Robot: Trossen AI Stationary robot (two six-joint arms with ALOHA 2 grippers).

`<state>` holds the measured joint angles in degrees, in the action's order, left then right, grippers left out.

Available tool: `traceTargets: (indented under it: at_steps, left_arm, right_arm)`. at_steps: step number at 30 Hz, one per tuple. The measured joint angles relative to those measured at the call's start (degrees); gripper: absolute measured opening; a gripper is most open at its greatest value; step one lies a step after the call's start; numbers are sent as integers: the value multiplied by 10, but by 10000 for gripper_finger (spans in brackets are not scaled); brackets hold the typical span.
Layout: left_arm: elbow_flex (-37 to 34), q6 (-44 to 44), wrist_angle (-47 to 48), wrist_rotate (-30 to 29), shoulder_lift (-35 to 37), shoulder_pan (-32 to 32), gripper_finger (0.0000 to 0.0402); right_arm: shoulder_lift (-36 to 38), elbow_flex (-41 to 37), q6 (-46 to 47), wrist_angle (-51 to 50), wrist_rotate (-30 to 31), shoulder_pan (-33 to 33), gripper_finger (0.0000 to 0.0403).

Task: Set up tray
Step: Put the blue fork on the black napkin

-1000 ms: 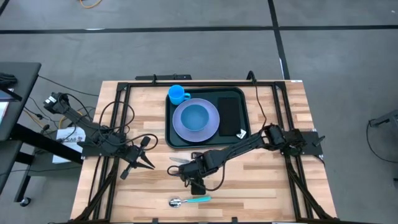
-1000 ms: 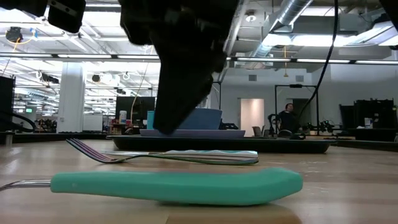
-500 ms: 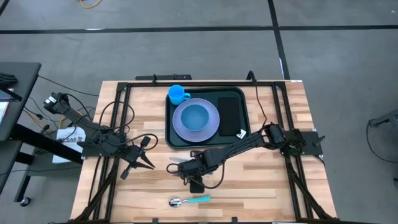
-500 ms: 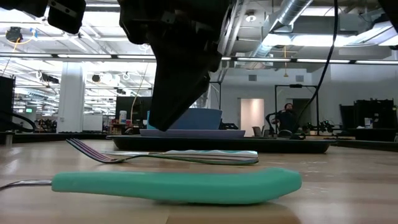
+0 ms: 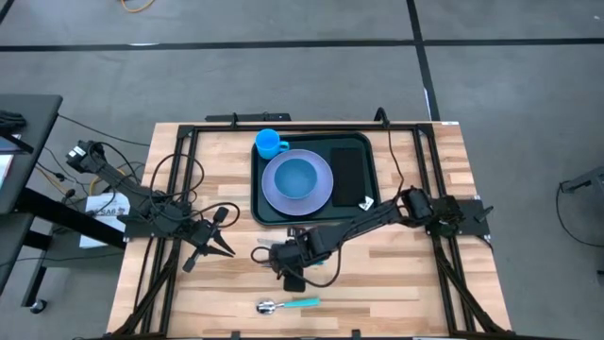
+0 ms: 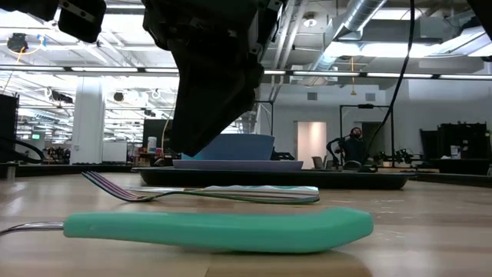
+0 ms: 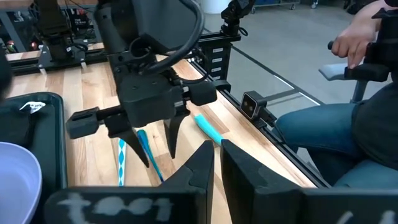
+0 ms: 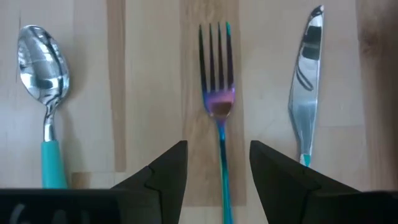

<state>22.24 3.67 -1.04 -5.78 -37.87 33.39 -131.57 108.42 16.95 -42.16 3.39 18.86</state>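
The dark green tray [image 5: 370,204] lies at the table's far middle. It carries a lavender plate [image 5: 321,194] with a blue bowl [image 5: 296,176], a blue cup [image 5: 269,144] and a black napkin [image 5: 347,174]. On the wood near the tray lie a fork [image 8: 217,93], a knife [image 8: 305,93] and a teal-handled spoon [image 8: 40,62], which is nearest the camera in the low view [image 6: 215,229]. My right gripper [image 8: 217,171] hovers open over the fork, one finger on each side of its handle, apart from it. My left gripper [image 7: 217,158] waits at the table's left, its fingers close together.
Bare wood lies to the right of the cutlery and along the near edge. Black frame rails [image 5: 179,179] and cables run down both sides of the table. A seated person [image 7: 348,124] is beyond the table's edge in the left wrist view.
My right gripper has moved a little toward the table's left edge above the cutlery, staying open. The fork, knife and spoon have not moved.
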Motion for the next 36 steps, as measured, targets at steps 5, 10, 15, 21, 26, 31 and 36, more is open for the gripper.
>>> traceTargets:
  at_steps: [5,10,15,21,26,31,36]
  left_arm:
    - [0,-5,0,0,0,0,15]
    - [0,-6,0,0,0,0,15]
    - [0,-6,0,0,0,0,15]
    - [0,-5,0,0,0,0,15]
    - [0,-5,0,0,0,0,15]
    - [0,-5,0,0,0,0,15]
    - [0,-5,0,0,0,0,15]
  right_arm:
    - [0,0,6,5,17,8,164]
    - [0,0,6,5,19,8,164]
    - [-13,-2,6,2,16,7,164]
    - [-29,-2,6,6,11,6,166]
    - [-27,-1,6,9,11,5,163]
    - [-27,-1,6,9,11,4,160]
    - [-27,-1,6,10,11,2,159]
